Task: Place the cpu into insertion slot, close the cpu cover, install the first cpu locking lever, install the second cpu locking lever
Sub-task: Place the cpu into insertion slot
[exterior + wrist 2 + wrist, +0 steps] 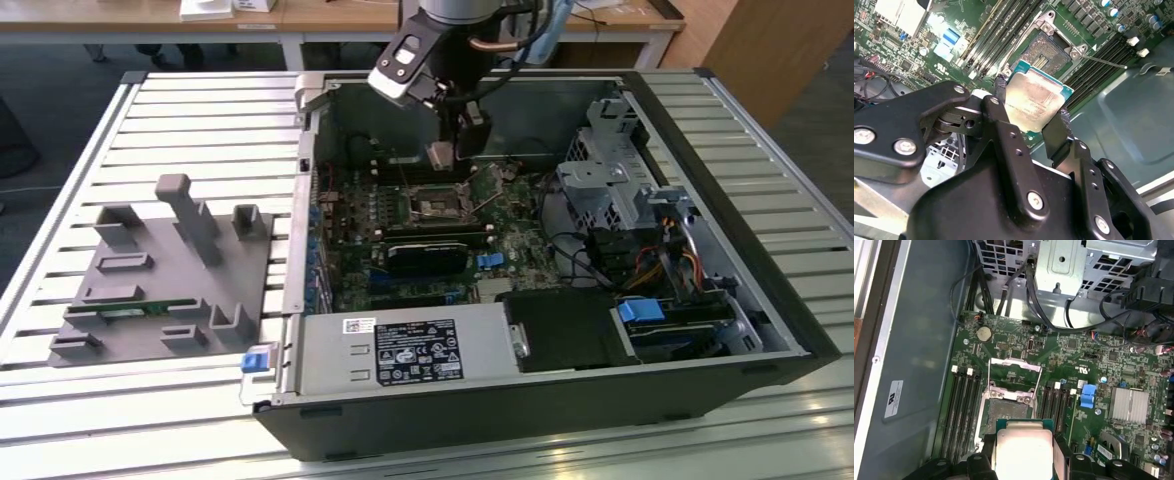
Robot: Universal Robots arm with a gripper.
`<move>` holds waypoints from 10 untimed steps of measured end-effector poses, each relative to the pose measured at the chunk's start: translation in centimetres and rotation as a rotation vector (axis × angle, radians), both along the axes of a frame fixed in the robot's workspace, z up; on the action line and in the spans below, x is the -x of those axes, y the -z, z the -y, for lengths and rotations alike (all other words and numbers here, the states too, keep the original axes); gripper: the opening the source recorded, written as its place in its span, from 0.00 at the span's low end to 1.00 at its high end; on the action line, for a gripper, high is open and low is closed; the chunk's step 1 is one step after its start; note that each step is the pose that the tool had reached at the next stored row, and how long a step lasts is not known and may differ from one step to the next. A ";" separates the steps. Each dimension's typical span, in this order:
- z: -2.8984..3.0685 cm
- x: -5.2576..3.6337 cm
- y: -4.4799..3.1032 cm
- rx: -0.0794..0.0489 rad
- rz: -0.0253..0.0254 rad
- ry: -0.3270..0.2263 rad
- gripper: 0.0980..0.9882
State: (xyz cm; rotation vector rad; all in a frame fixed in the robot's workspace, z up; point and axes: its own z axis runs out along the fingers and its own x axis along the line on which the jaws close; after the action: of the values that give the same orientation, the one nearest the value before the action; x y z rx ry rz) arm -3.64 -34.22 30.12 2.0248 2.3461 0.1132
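Gripper [1031,106] closed on the cpu [1036,97], fingers [1056,134] pinching two opposite edges; dull metal top faces the second wrist camera. Chip sits tilted in the grip and is not yet level with the board.

In the exterior view the gripper [449,150] hangs inside the open computer case [747,300], with the cpu [439,155] well above the motherboard [400,215].

The insertion slot [1008,405] lies just beyond the held cpu [1024,452] in the first wrist view, bare, contact field exposed. The cpu cover [1015,363] stands swung open at the slot's far side. A thin locking lever [1101,61] sticks out beside the slot, unlatched. Memory slots [961,405] flank it on both sides.

Judgement: first step in hand, carrying the chip to the slot; nothing seated, cover and levers untouched. Seating calls for squaring the chip's edges to the slot frame, bringing it flat and lowering it gently. A skewed drop risks the contacts.
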 end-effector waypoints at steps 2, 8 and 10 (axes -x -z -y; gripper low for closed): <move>0.00 0.00 0.22 0.000 -0.0010 0.000 0.49; 0.00 0.00 0.73 0.000 -0.0039 0.000 0.49; 0.00 0.00 0.80 0.000 -0.0041 0.002 0.49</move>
State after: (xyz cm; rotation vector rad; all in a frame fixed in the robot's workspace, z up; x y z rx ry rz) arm -3.64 -34.22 29.32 2.0288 2.3468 0.1090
